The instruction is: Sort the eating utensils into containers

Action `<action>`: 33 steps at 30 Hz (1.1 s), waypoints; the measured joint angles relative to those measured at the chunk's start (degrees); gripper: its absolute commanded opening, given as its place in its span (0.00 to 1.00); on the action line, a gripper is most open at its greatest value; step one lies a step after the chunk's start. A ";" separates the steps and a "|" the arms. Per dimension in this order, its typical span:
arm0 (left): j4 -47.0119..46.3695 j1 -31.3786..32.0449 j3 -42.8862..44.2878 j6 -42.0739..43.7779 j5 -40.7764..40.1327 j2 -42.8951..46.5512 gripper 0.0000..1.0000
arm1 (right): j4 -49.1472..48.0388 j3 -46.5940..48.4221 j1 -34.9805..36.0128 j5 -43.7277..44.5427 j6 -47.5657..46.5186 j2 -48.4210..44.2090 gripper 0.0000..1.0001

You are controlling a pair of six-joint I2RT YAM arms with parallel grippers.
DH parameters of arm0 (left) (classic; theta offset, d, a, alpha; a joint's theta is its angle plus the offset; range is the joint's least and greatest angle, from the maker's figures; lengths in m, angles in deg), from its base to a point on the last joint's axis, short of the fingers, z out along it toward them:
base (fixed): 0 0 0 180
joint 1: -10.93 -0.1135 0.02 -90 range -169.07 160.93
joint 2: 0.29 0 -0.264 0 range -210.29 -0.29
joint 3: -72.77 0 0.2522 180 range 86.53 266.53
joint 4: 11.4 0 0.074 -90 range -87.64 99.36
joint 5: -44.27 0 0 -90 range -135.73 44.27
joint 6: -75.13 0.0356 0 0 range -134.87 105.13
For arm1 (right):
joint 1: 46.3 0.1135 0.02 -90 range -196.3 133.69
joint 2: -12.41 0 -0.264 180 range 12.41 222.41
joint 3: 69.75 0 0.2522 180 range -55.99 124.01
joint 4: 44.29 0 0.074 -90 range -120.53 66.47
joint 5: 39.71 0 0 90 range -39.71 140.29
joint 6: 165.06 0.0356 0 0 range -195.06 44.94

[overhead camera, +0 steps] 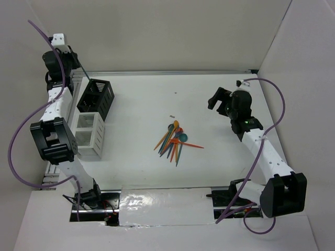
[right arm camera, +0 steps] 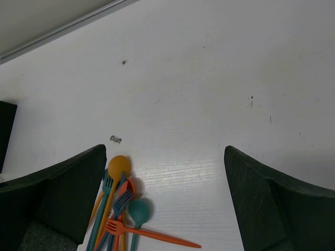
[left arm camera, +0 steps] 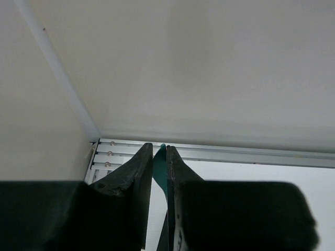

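Note:
A pile of orange, teal, dark blue and yellow spoons and forks (overhead camera: 174, 140) lies mid-table; it also shows at the lower left of the right wrist view (right arm camera: 119, 209). The black caddy (overhead camera: 97, 97) and the white caddy (overhead camera: 90, 135) stand side by side at the left. My left gripper (overhead camera: 67, 56) is raised at the far left corner, beyond the black caddy. Its jaws are closed on a thin teal utensil (left arm camera: 159, 167), whose handle points down toward the black caddy. My right gripper (overhead camera: 215, 99) is wide open and empty, above the table to the right of the pile (right arm camera: 165, 151).
A small grey speck (overhead camera: 171, 116) lies just beyond the pile. An aluminium rail (overhead camera: 167, 72) runs along the table's far edge, with white walls behind and at both sides. A shiny white sheet (overhead camera: 167, 201) covers the near edge between the arm bases.

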 measured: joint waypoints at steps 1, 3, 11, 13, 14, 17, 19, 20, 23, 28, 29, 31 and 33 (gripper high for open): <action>0.00 0.00 -0.02 -0.09 0.28 0.00 0.19 | 0.00 0.00 0.00 0.15 0.20 0.00 1.00; -0.31 0.02 -0.48 -0.26 0.87 0.07 0.19 | -0.04 -0.02 0.00 0.50 0.39 0.00 1.00; -0.98 1.42 -6.51 -0.94 1.60 2.34 0.21 | -0.15 0.00 0.00 0.74 0.55 0.98 1.00; -1.86 1.90 -8.17 -0.92 1.60 2.86 0.21 | -0.15 -0.02 0.00 0.70 0.52 1.31 1.00; -2.08 2.10 -9.14 -0.90 1.55 3.19 0.25 | -0.13 -0.02 0.00 0.68 0.52 1.33 1.00; -4.28 2.64 -12.13 -0.92 1.51 3.52 0.35 | -0.17 -0.02 0.00 0.26 0.46 1.33 1.00; -4.81 2.67 -13.77 -0.96 1.36 3.52 0.36 | -0.17 -0.02 0.00 0.02 0.42 1.33 1.00; -4.83 2.67 -14.34 -0.96 1.27 3.52 0.39 | -0.17 -0.02 0.00 -0.09 0.44 1.33 1.00; -4.96 2.60 -15.02 -1.14 0.92 3.50 0.48 | -0.17 -0.11 0.00 -0.31 0.61 1.33 1.00; -5.97 2.36 -15.02 -1.60 0.94 3.50 0.66 | -0.57 -1.01 0.00 -0.59 1.40 1.29 1.00; -5.92 2.34 -15.02 -1.64 0.90 3.52 0.69 | -0.61 -1.29 0.00 -0.59 1.46 1.18 1.00; -5.40 2.29 -14.99 -2.10 0.48 3.78 0.78 | -0.42 -1.60 0.00 -0.59 1.46 0.94 1.00; -3.30 2.12 -14.34 -2.91 0.26 4.48 0.82 | -0.39 -1.62 0.00 -0.59 1.31 0.72 1.00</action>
